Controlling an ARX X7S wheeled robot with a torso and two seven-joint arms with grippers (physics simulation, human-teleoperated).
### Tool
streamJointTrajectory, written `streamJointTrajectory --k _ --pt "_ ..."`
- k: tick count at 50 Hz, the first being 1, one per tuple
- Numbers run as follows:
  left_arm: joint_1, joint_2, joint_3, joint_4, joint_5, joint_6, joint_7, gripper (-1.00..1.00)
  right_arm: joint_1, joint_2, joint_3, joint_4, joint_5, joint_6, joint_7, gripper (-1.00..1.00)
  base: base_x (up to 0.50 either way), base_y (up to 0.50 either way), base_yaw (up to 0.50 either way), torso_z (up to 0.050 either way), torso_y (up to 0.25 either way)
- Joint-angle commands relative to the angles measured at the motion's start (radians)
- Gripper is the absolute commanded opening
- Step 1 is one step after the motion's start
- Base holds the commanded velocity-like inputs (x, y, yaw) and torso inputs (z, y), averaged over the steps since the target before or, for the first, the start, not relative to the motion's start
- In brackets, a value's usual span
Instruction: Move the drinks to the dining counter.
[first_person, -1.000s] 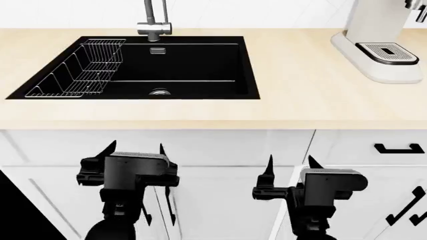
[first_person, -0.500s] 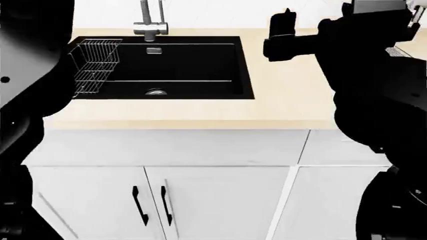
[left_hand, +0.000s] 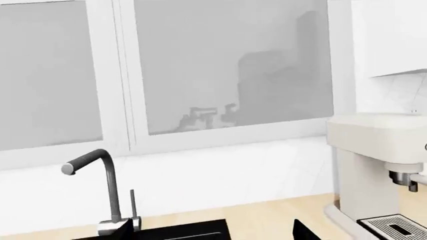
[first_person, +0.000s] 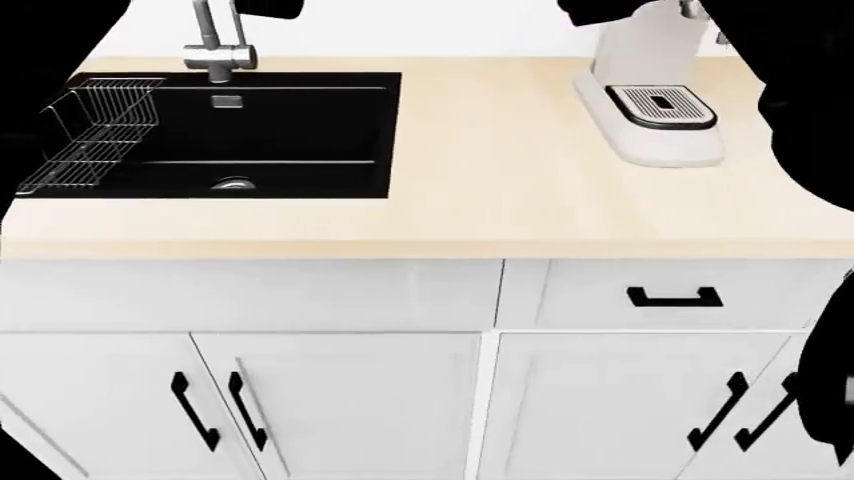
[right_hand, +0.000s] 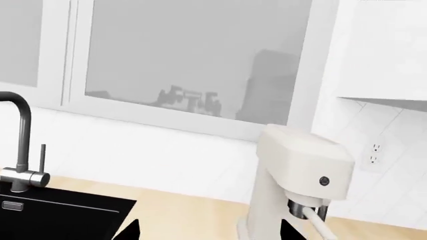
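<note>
No drinks show in any view, and the dining counter is out of view. My left gripper (left_hand: 212, 233) is open: only its two dark fingertips (left_hand: 301, 231) show, wide apart, with nothing between them, high over the sink's back edge. The right gripper (right_hand: 210, 233) is also open and empty. Its fingertips (right_hand: 131, 231) frame bare worktop beside the coffee machine (right_hand: 300, 185). In the head view both arms are only dark shapes, the left arm (first_person: 54, 30) at the top left corner and the right arm (first_person: 801, 90) at the right edge.
A light-wood worktop (first_person: 534, 190) carries a black sink (first_person: 267, 120) with a wire rack (first_person: 94, 140), a tap (first_person: 220, 45) and a white coffee machine (first_person: 654, 105). White cabinets with black handles (first_person: 200, 410) and a drawer (first_person: 674, 297) are below. A window (left_hand: 220, 65) runs behind.
Both arms have risen from low before the cabinets to the view's upper edges. The head view has swung right: the sink slid left and the coffee machine came further in.
</note>
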Motion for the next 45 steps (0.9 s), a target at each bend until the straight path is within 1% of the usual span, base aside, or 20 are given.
streamJointTrajectory --k 1,45 --pt "-0.030 -0.016 0.006 -0.003 -0.111 0.013 -0.052 1.00 0.032 0.023 -0.024 0.017 0.054 -0.019 0.031 1.00 -0.01 -0.50 0.00 0.000 0.000" --pt "-0.035 -0.020 0.016 0.002 -0.116 0.045 -0.045 1.00 0.039 0.067 -0.092 0.022 0.083 -0.087 0.030 1.00 -0.01 -0.50 0.00 0.000 0.000"
